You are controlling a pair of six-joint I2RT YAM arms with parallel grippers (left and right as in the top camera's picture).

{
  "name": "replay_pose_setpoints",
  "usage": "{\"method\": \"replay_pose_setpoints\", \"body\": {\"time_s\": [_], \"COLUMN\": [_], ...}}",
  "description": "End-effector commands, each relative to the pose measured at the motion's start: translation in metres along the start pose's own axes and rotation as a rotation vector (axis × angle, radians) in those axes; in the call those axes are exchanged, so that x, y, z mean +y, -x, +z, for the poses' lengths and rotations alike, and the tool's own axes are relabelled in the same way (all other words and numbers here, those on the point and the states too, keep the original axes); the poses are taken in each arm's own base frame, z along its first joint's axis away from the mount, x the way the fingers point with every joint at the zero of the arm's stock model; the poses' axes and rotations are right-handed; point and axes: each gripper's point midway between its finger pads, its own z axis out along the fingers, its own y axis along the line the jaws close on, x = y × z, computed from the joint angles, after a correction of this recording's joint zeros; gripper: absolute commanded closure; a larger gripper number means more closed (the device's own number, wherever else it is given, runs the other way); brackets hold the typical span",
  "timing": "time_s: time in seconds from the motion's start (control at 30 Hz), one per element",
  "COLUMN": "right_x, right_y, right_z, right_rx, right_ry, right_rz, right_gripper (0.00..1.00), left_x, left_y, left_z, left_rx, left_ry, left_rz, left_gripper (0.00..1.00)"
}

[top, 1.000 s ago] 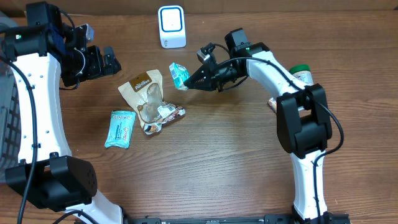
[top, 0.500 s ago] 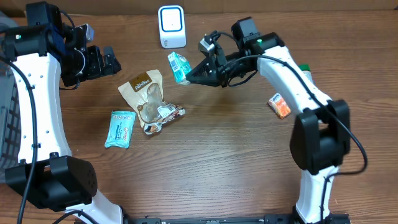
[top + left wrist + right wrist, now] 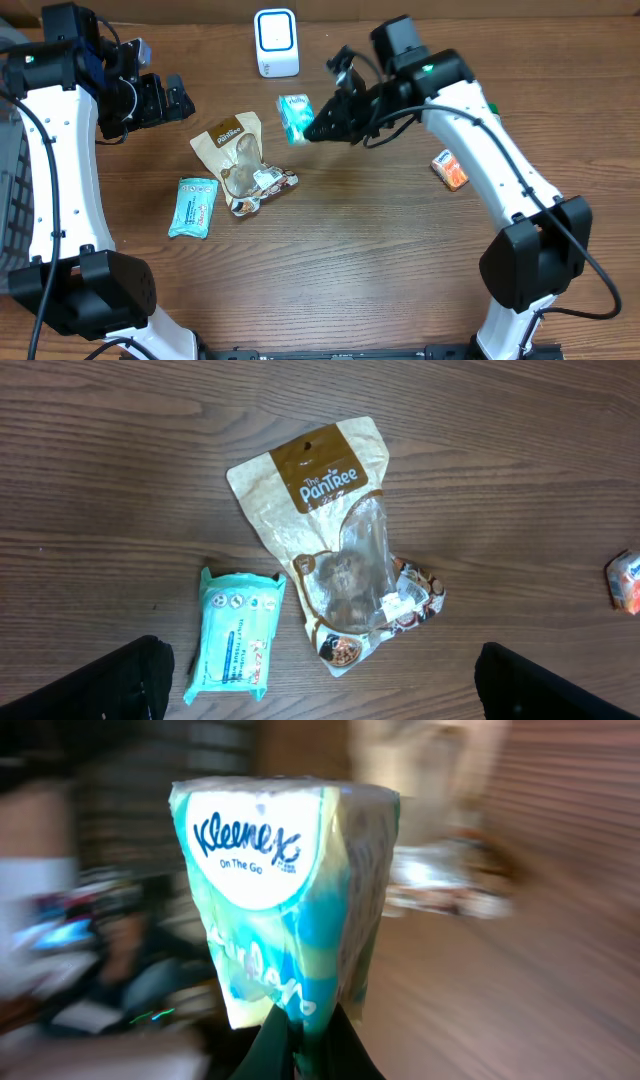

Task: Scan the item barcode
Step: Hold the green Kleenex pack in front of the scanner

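Teal-and-white Kleenex pack (image 3: 285,900), upright in right gripper (image 3: 310,1040)

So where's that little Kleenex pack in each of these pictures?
Overhead: the Kleenex pack is upper middle, gripped by the right pincer, just below the white scanner.
Left wrist: not in it.
Right wrist: it fills the centre, logo facing the camera, pinched at its bottom edge.
Shared landmark: the brown PanTree pouch, left of the pack overhead and mid-frame in the left wrist view; the right wrist background is too blurred to match.
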Motion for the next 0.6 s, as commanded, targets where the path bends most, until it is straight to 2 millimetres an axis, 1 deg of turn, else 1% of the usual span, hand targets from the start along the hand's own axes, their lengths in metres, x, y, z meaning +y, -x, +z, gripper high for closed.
{"method": "replay_pose_setpoints", "body": {"time_s": [0.0,0.03,0.1,0.2,0.27,0.37,0.4,0.43,0.5,0.57], "right_x": [-0.028,-0.026,-0.020,-0.003,0.002,0.001,-0.006,-0.010,-0.019,-0.032], "right_y": [0.033,0.047,0.068,0.108,0.133,0.173,0.194,0.204,0.222,0.239], "right_z": [-0.030,-0.047,-0.072,-0.093,-0.100,-0.100,-0.095,-0.091,-0.073,-0.051], "right_rx": [-0.193,-0.266,-0.375,-0.528,-0.620,-0.741,-0.782,-0.793,-0.781,-0.755], "right_ry": [-0.428,-0.531,-0.640,-0.744,-0.825,-0.964,-1.046,-1.085,-1.151,-1.214], "right_rz": [-0.029,-0.054,-0.095,-0.251,-0.350,-0.470,-0.533,-0.576,-0.691,-0.814], "right_gripper": [0.96,0.96,0.96,0.96,0.96,0.96,0.96,0.96,0.96,0.96], "left_x": [-0.006,-0.006,-0.006,-0.006,-0.006,-0.007,-0.007,-0.007,-0.007,-0.007], "left_y": [0.001,0.001,0.001,0.001,0.001,0.001,0.001,0.001,0.001,0.001], "left_z": [-0.009,-0.009,-0.009,-0.009,-0.009,-0.009,-0.009,-0.009,-0.009,-0.009], "left_rx": [-0.026,-0.026,-0.026,-0.026,-0.026,-0.026,-0.026,-0.025,-0.026,-0.026], "left_ry": [-0.003,-0.003,-0.003,-0.003,-0.004,-0.004,-0.004,-0.004,-0.004,-0.004], "left_rz": [0.034,0.034,0.034,0.035,0.036,0.036,0.036,0.036,0.036,0.036], "left_gripper": [0.01,0.00,0.00,0.01,0.00,0.01,0.01,0.00,0.00,0.00]}}
